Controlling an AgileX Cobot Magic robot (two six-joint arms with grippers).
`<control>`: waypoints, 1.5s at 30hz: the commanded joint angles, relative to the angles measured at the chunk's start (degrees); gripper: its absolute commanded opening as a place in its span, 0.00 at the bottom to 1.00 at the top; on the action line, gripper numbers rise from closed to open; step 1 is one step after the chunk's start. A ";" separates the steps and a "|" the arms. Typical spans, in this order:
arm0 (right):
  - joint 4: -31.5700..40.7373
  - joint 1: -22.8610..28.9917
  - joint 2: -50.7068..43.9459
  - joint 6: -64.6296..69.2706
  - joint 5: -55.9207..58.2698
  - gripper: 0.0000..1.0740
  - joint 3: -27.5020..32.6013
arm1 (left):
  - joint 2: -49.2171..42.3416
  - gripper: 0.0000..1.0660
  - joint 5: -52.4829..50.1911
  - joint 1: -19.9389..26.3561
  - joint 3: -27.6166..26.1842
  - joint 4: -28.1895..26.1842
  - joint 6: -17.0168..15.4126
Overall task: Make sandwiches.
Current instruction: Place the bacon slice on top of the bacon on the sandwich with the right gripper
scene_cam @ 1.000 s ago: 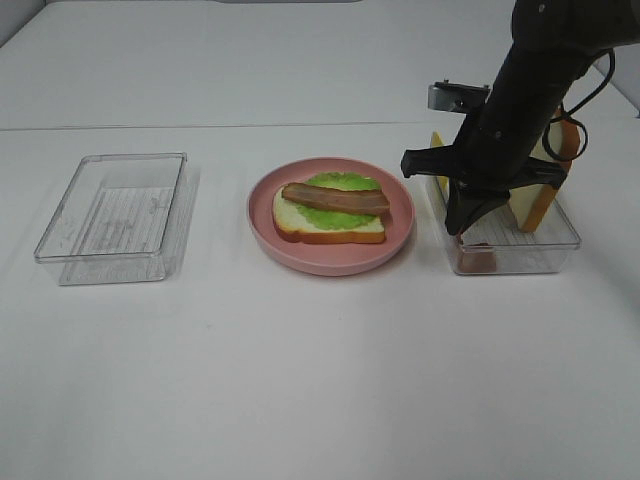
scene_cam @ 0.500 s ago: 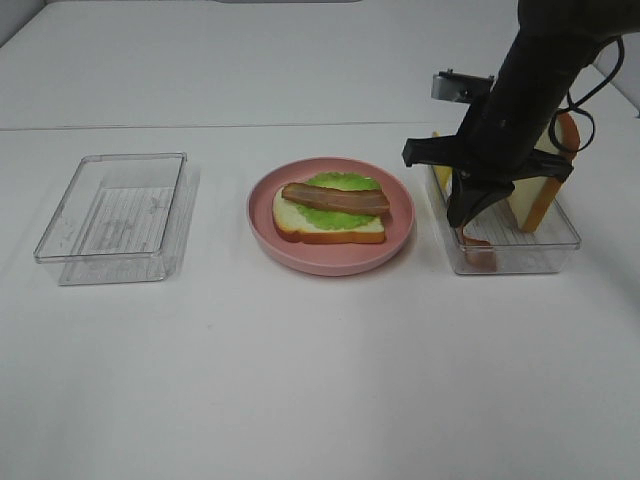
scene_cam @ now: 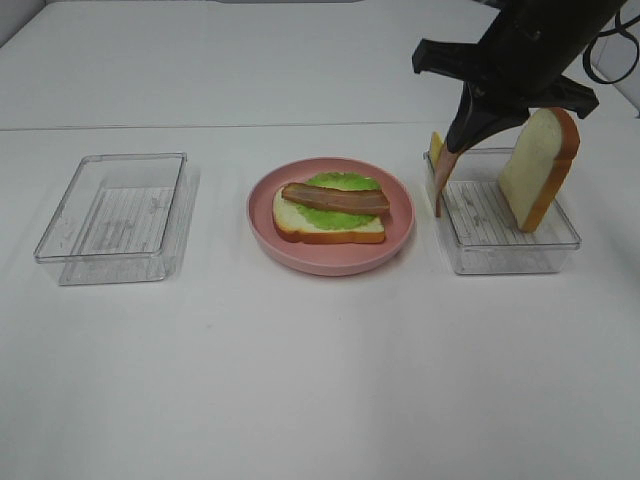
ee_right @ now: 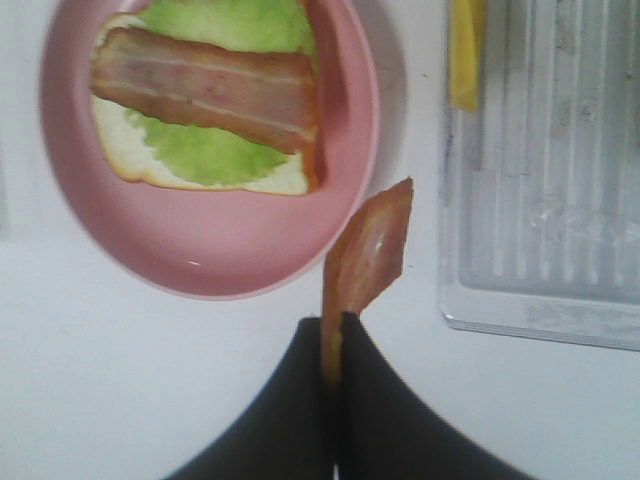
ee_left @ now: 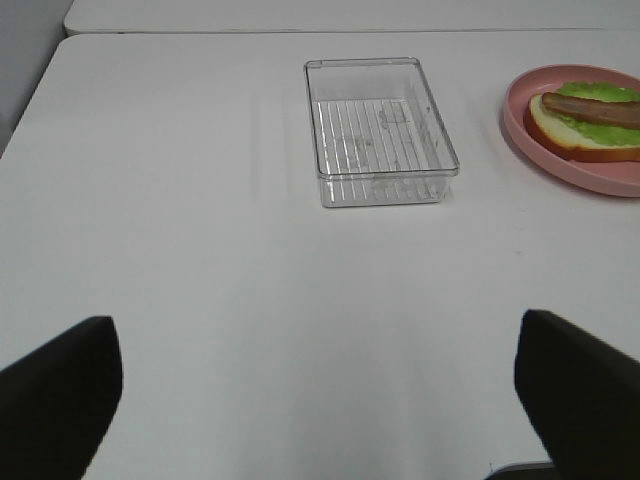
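In the high view the right arm (scene_cam: 530, 50) runs off the top edge. The yellow cheese (scene_cam: 436, 148) shows only as a sliver behind the hanging ham (scene_cam: 441, 190), whose upper end is buried in the right gripper (scene_cam: 455, 145). The left gripper (ee_left: 318, 335) appears only as two dark, cropped corners. The pink plate (ee_left: 560, 165) and the right tray (ee_right: 540, 310) are cut by picture edges.

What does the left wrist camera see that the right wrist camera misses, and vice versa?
Only left wrist: a rectangular clear plastic tray, beyond the open left gripper. Only right wrist: the shut right gripper pinching a thin reddish-brown ham slice, a second clear tray and a yellow cheese slice. Both: the round pink plate holding white bread, green lettuce and a brown bacon strip.
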 commanded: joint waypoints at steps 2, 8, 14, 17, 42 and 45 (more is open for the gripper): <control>8.59 0.46 -0.34 -4.35 -0.86 0.00 -3.72 | -1.26 0.96 -0.46 -0.29 0.06 -0.11 -0.23; 9.80 3.67 1.32 -5.96 -2.98 0.00 -7.39 | -1.26 0.96 -0.46 -0.29 0.06 -0.11 -0.23; 10.77 7.68 6.30 -8.59 -4.24 0.00 -12.20 | -1.26 0.96 -0.46 -0.29 0.06 -0.11 -0.23; 13.92 8.71 9.40 -10.83 -4.13 0.00 -14.67 | -1.26 0.96 -0.46 -0.29 0.06 -0.11 -0.23; 26.18 9.28 23.72 -21.20 -3.15 0.00 -19.08 | -1.26 0.96 -0.46 -0.29 0.06 -0.11 -0.23; 25.73 9.28 24.18 -21.43 -3.04 0.00 -19.08 | -1.26 0.96 -0.46 -0.29 0.06 -0.11 -0.23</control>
